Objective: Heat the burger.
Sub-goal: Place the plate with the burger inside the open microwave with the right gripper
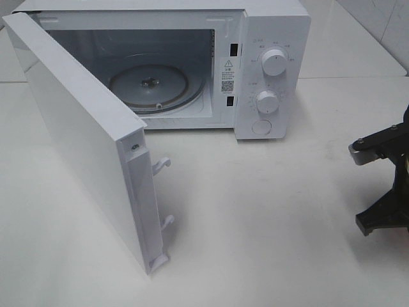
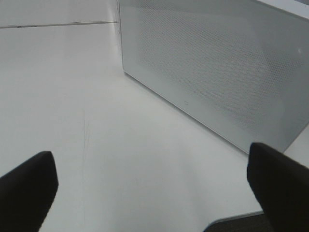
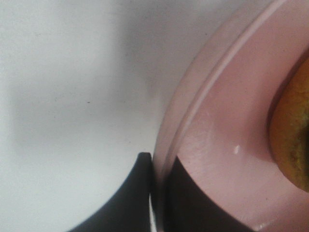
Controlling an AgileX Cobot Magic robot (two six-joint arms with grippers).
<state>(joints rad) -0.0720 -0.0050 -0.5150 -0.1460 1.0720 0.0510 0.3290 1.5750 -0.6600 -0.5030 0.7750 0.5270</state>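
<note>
The burger [image 3: 293, 140] shows only as a golden-brown bun edge on a round pink plate [image 3: 227, 116] in the right wrist view. My right gripper [image 3: 159, 193] is shut on the plate's rim, one finger [image 3: 133, 198] outside it on the table and the other over the plate's inside. In the exterior high view only part of my right arm [image 1: 386, 144] and a bit of the plate show at the right edge; the burger is out of view there. My left gripper [image 2: 154, 193] is open and empty, beside the outer face of the microwave door [image 2: 217, 72].
The white microwave [image 1: 268, 64] stands at the back with its door [image 1: 83, 141] swung wide open toward the front left. Its glass turntable [image 1: 150, 86] holds nothing. Two knobs [image 1: 273, 62] are on its right panel. The white table [image 1: 268, 224] spreads in front.
</note>
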